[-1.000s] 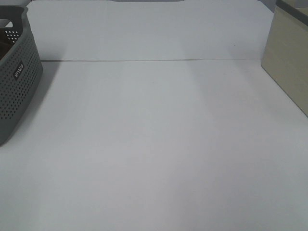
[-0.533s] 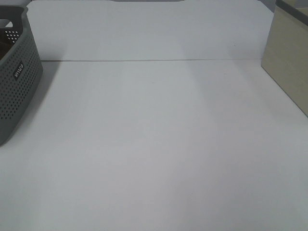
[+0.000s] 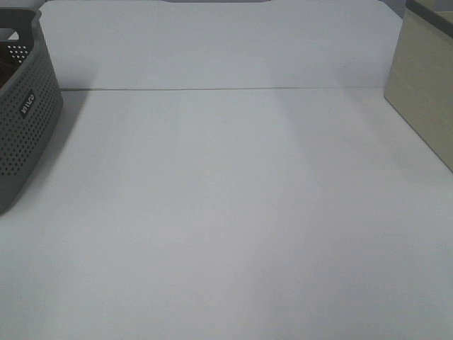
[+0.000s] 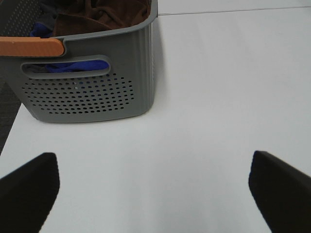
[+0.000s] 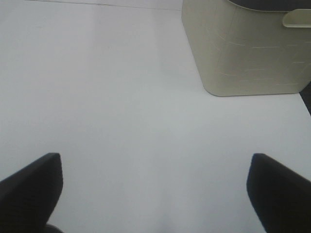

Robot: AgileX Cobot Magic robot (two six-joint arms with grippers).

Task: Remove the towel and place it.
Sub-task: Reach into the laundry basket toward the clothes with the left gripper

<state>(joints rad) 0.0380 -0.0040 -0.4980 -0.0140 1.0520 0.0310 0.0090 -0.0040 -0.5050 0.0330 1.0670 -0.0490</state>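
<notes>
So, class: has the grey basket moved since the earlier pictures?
No. The basket sits where it did, its side meeting the seam at the same spot.

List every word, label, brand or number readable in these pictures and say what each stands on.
Label on the side of the grey basket: pale letters on a dark strip, too small and blurred to read.
Cream bin: no writing visible.
No other text shows in any view.
</notes>
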